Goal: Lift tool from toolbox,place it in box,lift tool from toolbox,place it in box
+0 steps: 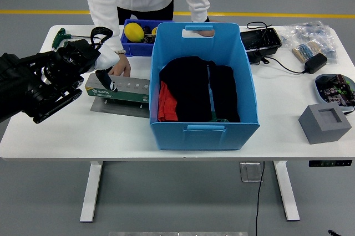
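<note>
Robot's black left hand (83, 59), fingers curled, one fingertip (110, 85) down on the green socket-set toolbox (118, 90); grasp indeterminable. Large blue plastic box (203, 87) just beside. Person's hand (121, 67) steadies toolbox.

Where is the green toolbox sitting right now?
In the head view the green toolbox lies on the left half of the table, against the big blue box's left wall, with the robot's left hand over its left end.

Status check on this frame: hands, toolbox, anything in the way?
Left hand at the green toolbox, fingertips down on its left end, grasp unclear. Right arm out of view. Person's hand rests at the toolbox's far edge, close by. Blue box beside it.
</note>
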Controlling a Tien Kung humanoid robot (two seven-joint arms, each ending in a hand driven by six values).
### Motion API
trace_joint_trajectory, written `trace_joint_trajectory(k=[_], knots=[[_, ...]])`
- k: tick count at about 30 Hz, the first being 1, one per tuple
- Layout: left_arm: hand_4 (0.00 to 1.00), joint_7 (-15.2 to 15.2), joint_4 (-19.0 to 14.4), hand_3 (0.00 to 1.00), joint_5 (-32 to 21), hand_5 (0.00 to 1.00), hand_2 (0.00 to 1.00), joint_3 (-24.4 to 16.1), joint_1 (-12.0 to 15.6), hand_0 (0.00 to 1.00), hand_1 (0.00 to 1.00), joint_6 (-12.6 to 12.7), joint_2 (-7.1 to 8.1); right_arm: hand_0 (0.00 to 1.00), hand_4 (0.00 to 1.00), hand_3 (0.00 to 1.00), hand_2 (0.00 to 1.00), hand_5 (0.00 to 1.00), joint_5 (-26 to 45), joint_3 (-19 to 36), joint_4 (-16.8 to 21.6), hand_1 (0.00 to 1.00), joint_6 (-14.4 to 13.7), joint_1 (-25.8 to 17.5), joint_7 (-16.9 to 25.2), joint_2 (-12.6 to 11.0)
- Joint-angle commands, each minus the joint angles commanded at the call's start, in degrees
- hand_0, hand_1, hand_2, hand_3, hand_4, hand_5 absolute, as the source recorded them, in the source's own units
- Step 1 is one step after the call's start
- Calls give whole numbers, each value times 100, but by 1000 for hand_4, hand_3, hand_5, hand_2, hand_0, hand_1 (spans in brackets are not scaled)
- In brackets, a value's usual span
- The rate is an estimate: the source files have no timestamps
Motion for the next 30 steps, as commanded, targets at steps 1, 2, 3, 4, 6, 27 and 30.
trace_joint_trajectory(k=[1,2,3,4,6,27,30], knots=[[938,-4,8,455,3,760,504,4,-2,613,575,3,-1,693,794,585,731,716,-2,2,0,683,0,1,-1,0],[937,-9,12,358,7,758,389,-1,-1,618,489,11,1,693,794,586,731,716,-2,2,0,683,1,1,-1,0],[937,-17,17,358,15,758,389,-8,0,618,489,24,2,693,794,586,731,716,4,-2,0,683,1,1,0,0],[937,-25,20,358,22,758,389,-11,1,618,489,31,3,693,794,586,731,716,11,-6,0,683,1,1,1,0],[937,-34,22,358,20,758,389,-18,4,618,489,36,6,693,794,586,731,716,7,-8,-1,683,2,4,2,0],[944,-205,260,224,-233,674,214,70,76,503,258,185,10,691,794,585,732,716,-82,99,-5,683,-8,-25,-15,14],[944,-299,321,224,-236,674,214,50,89,503,258,331,19,691,794,585,732,716,-120,135,-5,683,-10,-35,-22,18]])
